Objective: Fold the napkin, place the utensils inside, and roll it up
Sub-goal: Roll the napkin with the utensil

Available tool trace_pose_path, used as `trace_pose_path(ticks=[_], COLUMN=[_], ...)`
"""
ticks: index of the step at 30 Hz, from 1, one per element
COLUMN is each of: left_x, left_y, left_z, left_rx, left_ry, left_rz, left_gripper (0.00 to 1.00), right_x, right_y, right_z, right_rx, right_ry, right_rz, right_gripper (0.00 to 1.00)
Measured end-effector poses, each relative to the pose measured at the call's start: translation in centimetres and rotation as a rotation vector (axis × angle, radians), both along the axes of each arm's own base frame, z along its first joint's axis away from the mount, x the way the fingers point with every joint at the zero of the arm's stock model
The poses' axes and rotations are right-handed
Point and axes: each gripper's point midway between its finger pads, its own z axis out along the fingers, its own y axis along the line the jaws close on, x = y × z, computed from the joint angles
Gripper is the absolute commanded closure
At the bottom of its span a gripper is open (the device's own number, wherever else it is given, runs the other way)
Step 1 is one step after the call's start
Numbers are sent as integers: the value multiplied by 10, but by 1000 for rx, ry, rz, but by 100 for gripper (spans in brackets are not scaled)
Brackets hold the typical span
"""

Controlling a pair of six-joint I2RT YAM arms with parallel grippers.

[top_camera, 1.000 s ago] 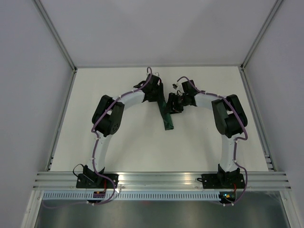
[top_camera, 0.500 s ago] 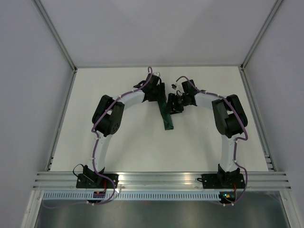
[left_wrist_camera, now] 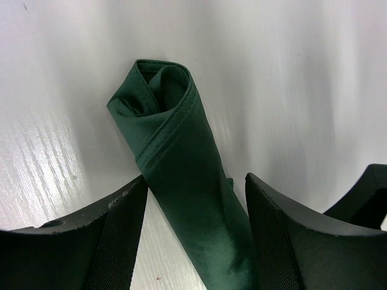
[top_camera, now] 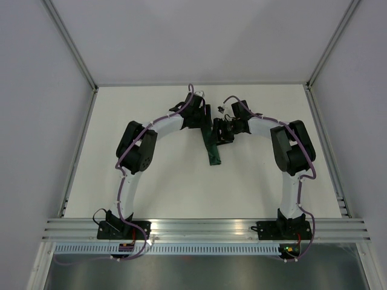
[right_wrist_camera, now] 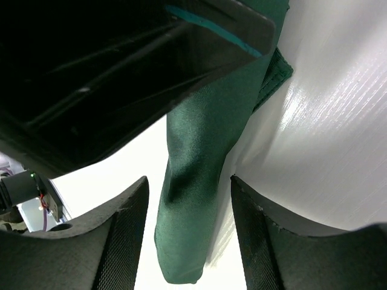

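Note:
The dark green napkin (top_camera: 213, 148) lies on the white table as a tight narrow roll, running from far to near between the two arms. In the left wrist view the roll's (left_wrist_camera: 181, 157) open spiral end points away. My left gripper (top_camera: 205, 116) is open and straddles the roll's far end (left_wrist_camera: 195, 179); its left finger is against the cloth. My right gripper (top_camera: 221, 134) is open around the roll's middle (right_wrist_camera: 188, 181), with a gap on each side of the roll (right_wrist_camera: 199, 169). The fork is not visible in any view.
The white table (top_camera: 151, 193) is bounded by grey walls with metal rails along its left and right edges (top_camera: 78, 151). The left gripper's black body (right_wrist_camera: 121, 72) hangs close beside the right gripper. The arm bases stand at the near edge (top_camera: 127, 229).
The left gripper has shifted slightly right over the roll's far end, and the right gripper has edged a little farther away. The roll has stayed in place.

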Motion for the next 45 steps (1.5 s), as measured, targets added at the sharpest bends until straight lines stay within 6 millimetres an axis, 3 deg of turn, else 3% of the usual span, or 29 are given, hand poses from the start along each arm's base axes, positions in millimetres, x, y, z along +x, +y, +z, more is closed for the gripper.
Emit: trace_pose_path(ticks=[16, 20, 23, 28, 31, 34, 37, 39, 42, 45], left_x=[2, 0, -2, -21, -48, -81, -116, -137, -164, -182], left_y=[5, 17, 32, 69, 87, 103, 120, 130, 144, 155], left_z=[49, 66, 92, 158, 200, 228, 240, 239, 232, 226], left_rx=[-51, -64, -89, -129, -155, -174, -186, -188, -184, -175], left_ry=[-70, -84, -109, -203, -283, -349, -395, -409, -422, -427], left_rz=[-12, -4, 10, 36, 36, 28, 25, 24, 31, 42], left_gripper=[27, 27, 27, 27, 27, 27, 26, 26, 26, 25], right_x=[1, 3, 6, 13, 17, 15, 3, -10, -32, -48], right_y=[-7, -13, -24, -63, -96, -143, -192, -213, -231, -234], right_z=[23, 30, 44, 93, 132, 175, 203, 213, 222, 226], right_rx=[-1, 10, 20, 38, 34, 8, -51, -92, -154, -187], right_ry=[-75, -86, -107, -210, -318, -448, -549, -592, -648, -688], right_rz=[35, 42, 32, -4, -43, -107, -189, -230, -262, -266], right_gripper=[29, 28, 28, 27, 27, 27, 26, 25, 24, 23])
